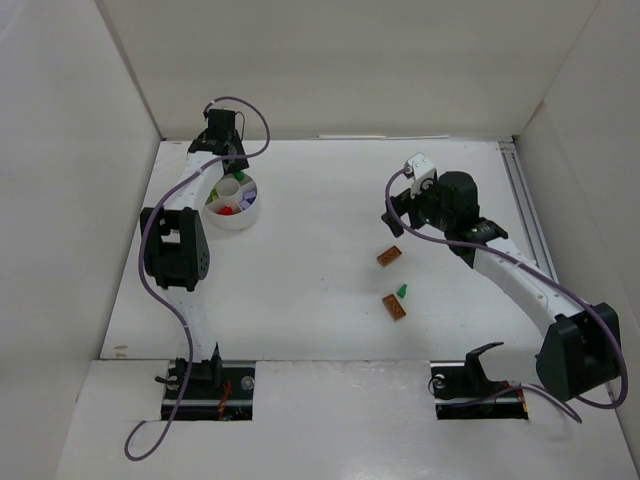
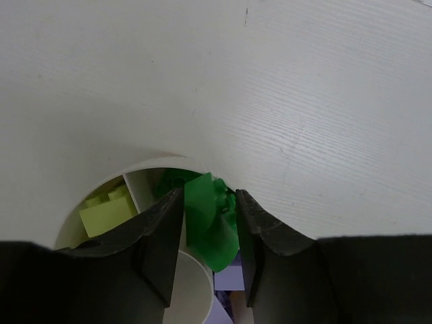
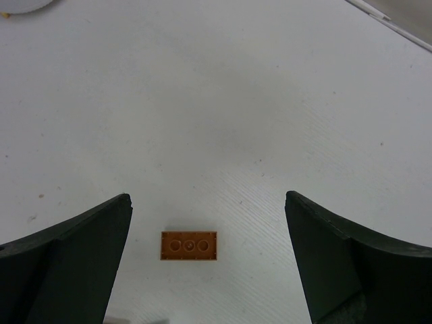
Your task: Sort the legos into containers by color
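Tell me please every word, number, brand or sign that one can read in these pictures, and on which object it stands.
No text can be read in any view.
On the orange brick: three round marks, no letters to make out.
On the green brick between the fingers of the left end effector: no marking visible.
On the white cup and the table: no label or sign visible.

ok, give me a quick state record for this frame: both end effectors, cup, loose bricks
left end effector: opening around a small green plastic brick, over the round white divided plastic cup
right end effector: open, empty, above a flat brown-orange plastic brick
cup contents: yellow-green brick, red brick, others unclear
loose on white table: second brown-orange brick, tiny green piece beside it
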